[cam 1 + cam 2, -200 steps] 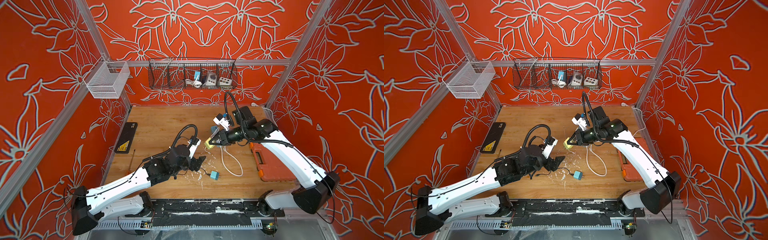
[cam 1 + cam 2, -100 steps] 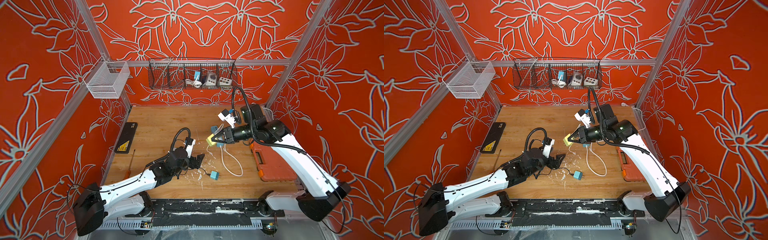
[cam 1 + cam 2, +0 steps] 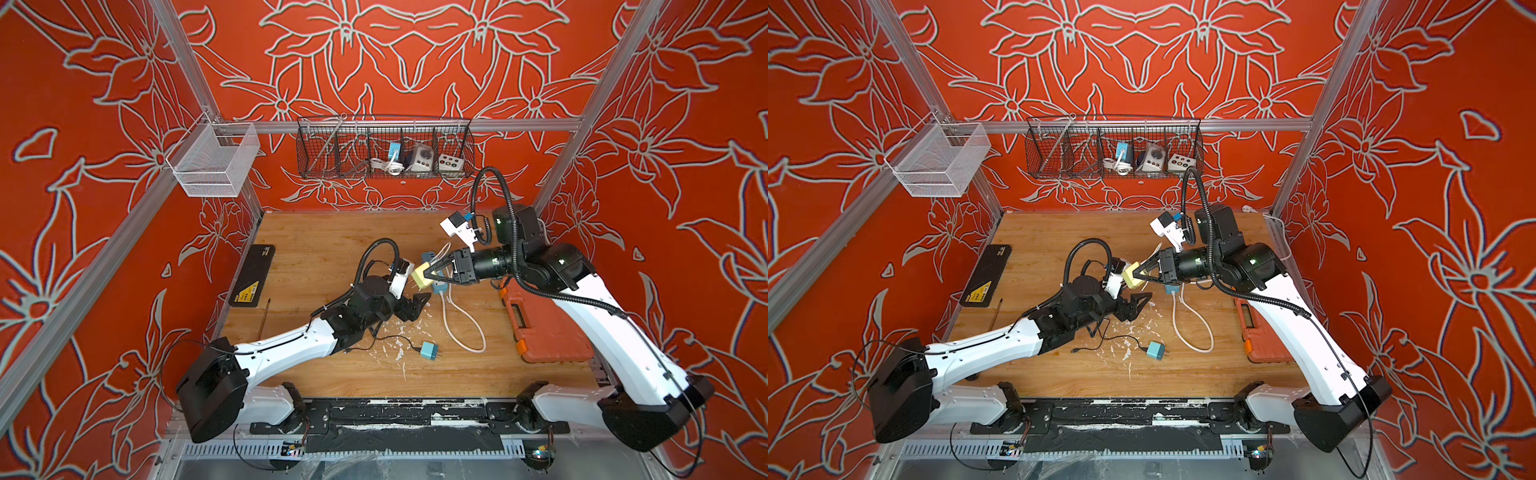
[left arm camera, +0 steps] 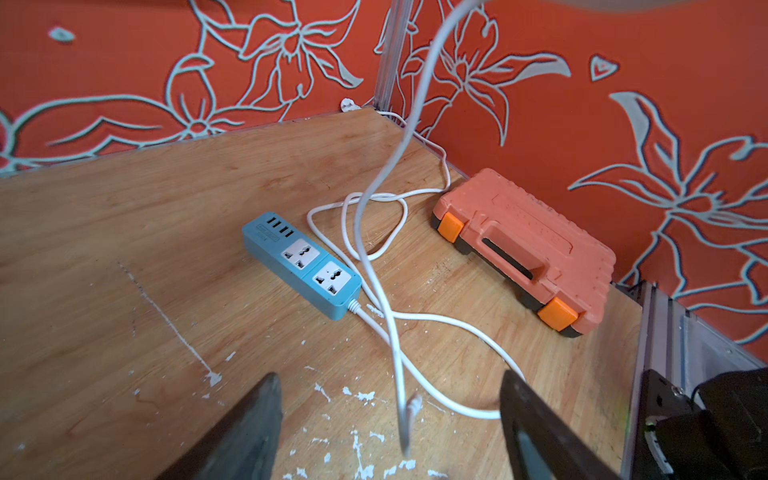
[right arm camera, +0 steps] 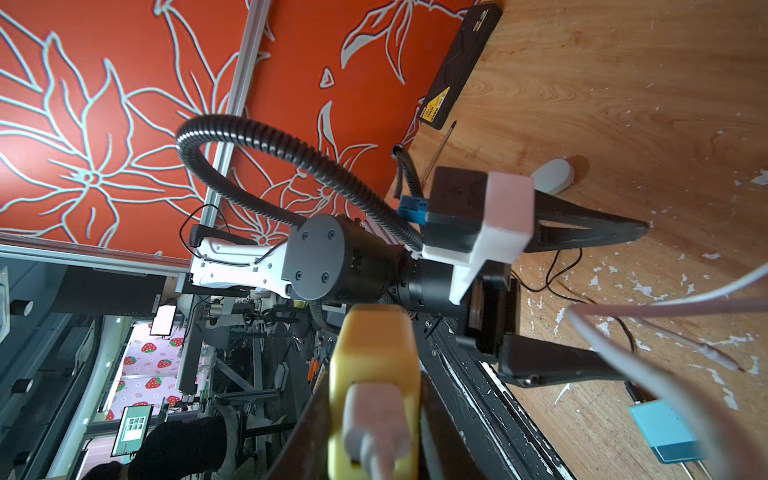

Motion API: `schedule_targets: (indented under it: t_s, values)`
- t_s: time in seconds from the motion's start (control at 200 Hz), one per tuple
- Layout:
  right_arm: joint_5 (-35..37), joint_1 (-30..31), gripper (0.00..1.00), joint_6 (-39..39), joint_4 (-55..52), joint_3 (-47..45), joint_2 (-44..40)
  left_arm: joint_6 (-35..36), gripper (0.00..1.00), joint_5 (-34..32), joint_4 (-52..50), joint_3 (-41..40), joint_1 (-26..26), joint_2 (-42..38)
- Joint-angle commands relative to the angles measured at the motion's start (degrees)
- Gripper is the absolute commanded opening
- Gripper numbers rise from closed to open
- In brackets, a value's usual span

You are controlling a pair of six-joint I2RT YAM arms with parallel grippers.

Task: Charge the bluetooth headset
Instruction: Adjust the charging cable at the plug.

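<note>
Clamps the yellow charger in the right gripper, just above the left gripper. Lets the white cable hang upright, tip between the parted left jaws.

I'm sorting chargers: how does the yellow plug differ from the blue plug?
The yellow plug is held above the table by the right gripper; the blue plug lies on it. The yellow plug has a white cable, the blue plug a thin black cable. Both are small blocks.
</note>
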Motion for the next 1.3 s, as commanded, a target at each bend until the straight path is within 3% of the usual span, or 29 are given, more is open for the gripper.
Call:
schedule_targets:
  t_s: [0.0,0.21,0.39,0.5,0.701,1.006,1.296]
  values:
    - [-2.4,-0.2,0.16,1.8,2.5,0.9,-1.8,1.1,0.72,2.2,1.2,2.1,0.3,2.1]
    - [-2.4,-0.4,0.16,2.1,2.7,1.2,-2.5,0.9,0.41,3.0,0.0,4.0,0.4,4.0]
    - [-2.5,-1.5,0.16,1.6,2.7,0.3,-2.7,1.1,0.00,1.2,-4.7,4.2,0.4,1.9]
    - [-3.3,-2.5,0.16,0.5,2.8,-1.6,-3.1,0.5,0.00,-3.3,-7.8,3.1,1.1,-0.7]
    - [1.3,-3.0,0.16,-8.1,-3.8,-5.5,-3.1,-2.6,0.00,-9.3,-20.2,7.9,8.7,-5.1]
    - [25.0,-2.9,0.16,-16.3,-8.4,-10.7,-0.9,0.1,0.00,-13.5,-35.6,17.1,11.6,-9.3]
    - [45.2,-2.9,0.15,-17.7,-1.2,-12.4,5.9,0.2,0.00,-15.3,-46.3,23.7,12.1,-9.2]
